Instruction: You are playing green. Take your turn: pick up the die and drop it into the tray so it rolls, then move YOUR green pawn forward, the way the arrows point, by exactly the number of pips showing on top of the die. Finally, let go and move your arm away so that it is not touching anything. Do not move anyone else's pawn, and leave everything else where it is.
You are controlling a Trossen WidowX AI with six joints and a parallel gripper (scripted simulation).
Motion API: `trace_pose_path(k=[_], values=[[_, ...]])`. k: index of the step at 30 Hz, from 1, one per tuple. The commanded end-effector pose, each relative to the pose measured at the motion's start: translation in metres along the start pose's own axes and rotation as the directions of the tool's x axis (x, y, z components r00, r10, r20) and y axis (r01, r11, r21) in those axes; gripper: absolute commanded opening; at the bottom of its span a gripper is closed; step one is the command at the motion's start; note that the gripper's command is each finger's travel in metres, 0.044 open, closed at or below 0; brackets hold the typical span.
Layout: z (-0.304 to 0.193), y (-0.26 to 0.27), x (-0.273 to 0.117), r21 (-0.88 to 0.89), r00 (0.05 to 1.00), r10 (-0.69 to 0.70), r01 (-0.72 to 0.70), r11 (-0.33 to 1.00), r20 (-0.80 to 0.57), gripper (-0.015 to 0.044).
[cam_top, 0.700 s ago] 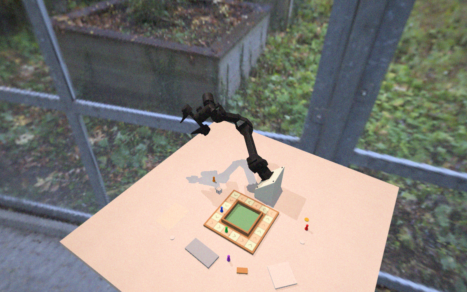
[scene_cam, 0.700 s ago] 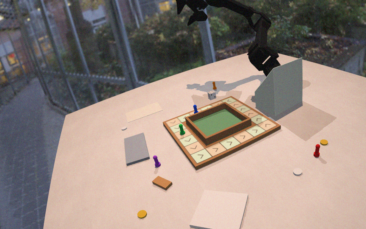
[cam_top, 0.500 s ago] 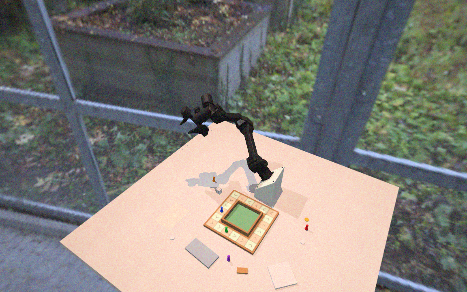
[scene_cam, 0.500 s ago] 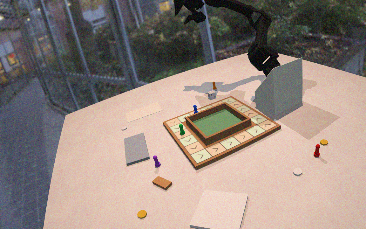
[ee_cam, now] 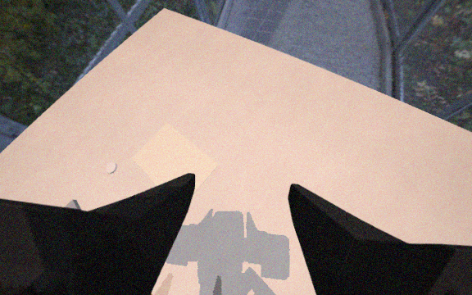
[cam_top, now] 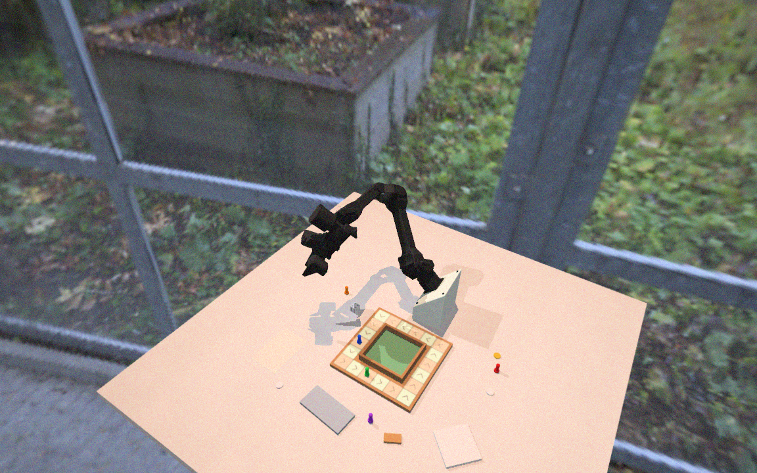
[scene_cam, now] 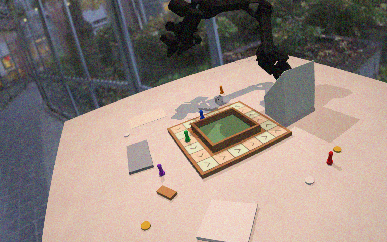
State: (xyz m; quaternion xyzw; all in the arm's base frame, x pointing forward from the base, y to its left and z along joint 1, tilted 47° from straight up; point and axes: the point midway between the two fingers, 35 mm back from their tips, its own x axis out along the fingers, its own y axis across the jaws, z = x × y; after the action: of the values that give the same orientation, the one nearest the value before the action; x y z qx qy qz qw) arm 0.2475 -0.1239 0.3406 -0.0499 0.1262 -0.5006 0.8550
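Note:
The white die [cam_top: 356, 307] [scene_cam: 218, 99] lies on the table just off the board's far corner, in the arm's shadow. The board [cam_top: 406, 397] [scene_cam: 207, 164] has arrow squares around a brown tray [cam_top: 382, 368] [scene_cam: 233, 138] with a green floor. My green pawn [cam_top: 367, 371] [scene_cam: 186, 135] stands on a square on the board's left side. My gripper [cam_top: 313, 271] [scene_cam: 175, 52] [ee_cam: 242, 185] is open and empty, high above the table, up and to the left of the die. The wrist view shows only bare table between the fingers.
A blue pawn [cam_top: 359, 339] [scene_cam: 201, 114] stands on the board. Orange [cam_top: 346, 290] [scene_cam: 221, 89], purple [cam_top: 370, 418] [scene_cam: 160, 169] and red [cam_top: 496, 368] [scene_cam: 329, 158] pawns stand off it. The grey wedge base [cam_top: 437, 305] [scene_cam: 291, 90], a grey card [cam_top: 327, 408] [scene_cam: 139, 156], a beige card [scene_cam: 146, 117] [ee_cam: 174, 156] and small discs lie around.

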Motion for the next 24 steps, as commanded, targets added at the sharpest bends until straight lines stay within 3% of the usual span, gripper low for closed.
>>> trace_pose_path(k=[1,5,9,24], values=[[-0.075,0.006,0.020,-0.407,0.971,-0.019,-0.082,0.910,-0.238,0.0275],[-0.135,-0.006,0.023,-0.623,0.890,-0.088,-0.240,0.744,-0.447,0.0275],[-0.183,-0.025,0.015,-0.698,0.770,-0.179,-0.420,0.580,-0.613,0.0275],[-0.199,-0.037,0.024,-0.699,0.764,-0.184,-0.427,0.574,-0.618,0.0275]])
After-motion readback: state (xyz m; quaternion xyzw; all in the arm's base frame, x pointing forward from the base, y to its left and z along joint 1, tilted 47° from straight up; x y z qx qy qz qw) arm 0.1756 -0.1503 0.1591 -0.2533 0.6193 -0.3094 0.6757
